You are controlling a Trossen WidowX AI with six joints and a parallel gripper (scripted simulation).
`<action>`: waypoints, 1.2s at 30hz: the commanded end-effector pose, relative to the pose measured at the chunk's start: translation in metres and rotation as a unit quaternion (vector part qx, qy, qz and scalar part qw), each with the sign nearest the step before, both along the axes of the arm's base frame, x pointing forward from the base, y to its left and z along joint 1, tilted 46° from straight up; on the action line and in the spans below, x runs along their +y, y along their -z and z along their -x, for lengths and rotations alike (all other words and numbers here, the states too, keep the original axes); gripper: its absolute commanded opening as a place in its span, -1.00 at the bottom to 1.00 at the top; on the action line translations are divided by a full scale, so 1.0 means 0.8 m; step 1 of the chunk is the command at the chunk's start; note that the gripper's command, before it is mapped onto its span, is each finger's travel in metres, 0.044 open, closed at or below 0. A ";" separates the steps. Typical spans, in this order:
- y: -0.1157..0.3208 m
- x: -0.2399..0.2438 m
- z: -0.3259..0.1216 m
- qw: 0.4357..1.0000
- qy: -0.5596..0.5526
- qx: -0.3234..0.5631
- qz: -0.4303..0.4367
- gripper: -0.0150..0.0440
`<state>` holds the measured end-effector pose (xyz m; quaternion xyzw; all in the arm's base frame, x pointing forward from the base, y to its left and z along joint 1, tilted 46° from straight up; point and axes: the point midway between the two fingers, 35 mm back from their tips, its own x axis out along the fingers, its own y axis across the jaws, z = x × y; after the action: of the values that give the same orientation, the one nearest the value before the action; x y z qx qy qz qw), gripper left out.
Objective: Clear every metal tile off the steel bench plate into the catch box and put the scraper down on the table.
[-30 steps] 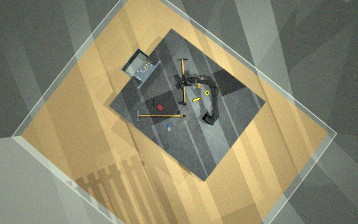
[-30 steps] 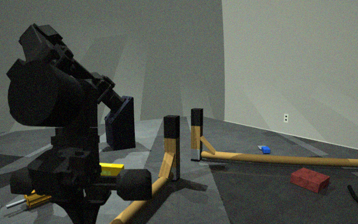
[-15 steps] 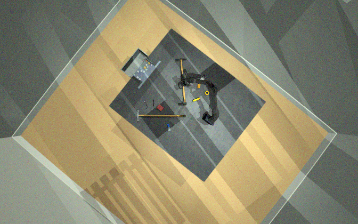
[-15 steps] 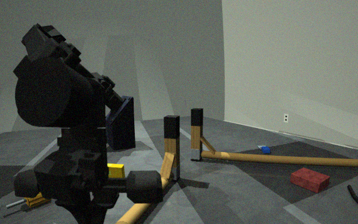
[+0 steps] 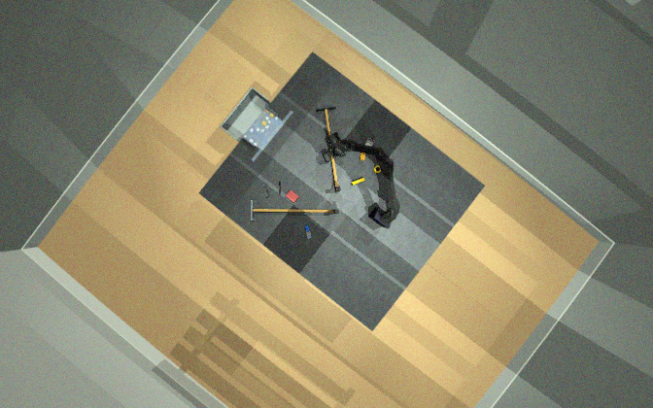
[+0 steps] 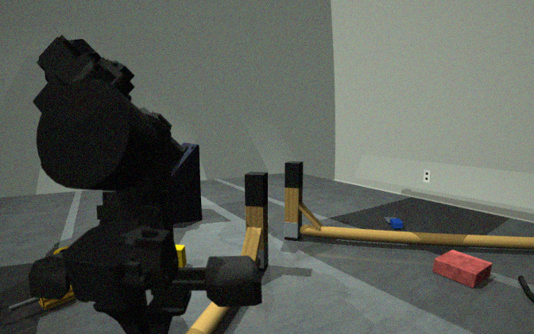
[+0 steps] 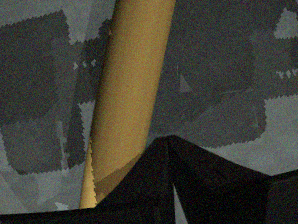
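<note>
My gripper (image 5: 331, 148) (image 7: 166, 145) is at the wooden handle of the black-headed scraper (image 5: 327, 121) (image 6: 210, 317) (image 7: 132, 75), which swings along with it. That scraper lies on the table, with an upright black-topped grip at its near end. A second scraper (image 5: 289, 210) (image 6: 385, 234) with a grey head lies to the left. The pale blue bench plate (image 5: 263, 139) bears several small white and orange tiles. The grey catch box (image 5: 237, 106) adjoins its far end; I make out no tiles inside it. The fingertips' exact hold on the handle cannot be told.
A red block (image 5: 292, 195) (image 6: 460, 267) and thin dark pieces lie between the scrapers and the left table edge. A blue-and-grey item (image 5: 307, 231) (image 6: 395, 223) lies beyond the second scraper. A yellow block (image 5: 358, 181), a yellow ring (image 5: 377, 169) and an orange item (image 5: 362, 156) lie near the arm.
</note>
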<state>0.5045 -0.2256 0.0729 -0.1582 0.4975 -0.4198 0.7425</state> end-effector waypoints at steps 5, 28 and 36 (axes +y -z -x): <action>0.006 0.004 -0.009 1.000 0.001 -0.002 0.000 -0.49; 0.020 0.017 -0.029 1.000 0.001 -0.002 0.000 -0.49; 0.014 0.023 -0.031 1.000 0.000 -0.003 0.001 -0.49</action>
<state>0.5292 -0.2107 0.0582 -0.1576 0.4949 -0.4206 0.7438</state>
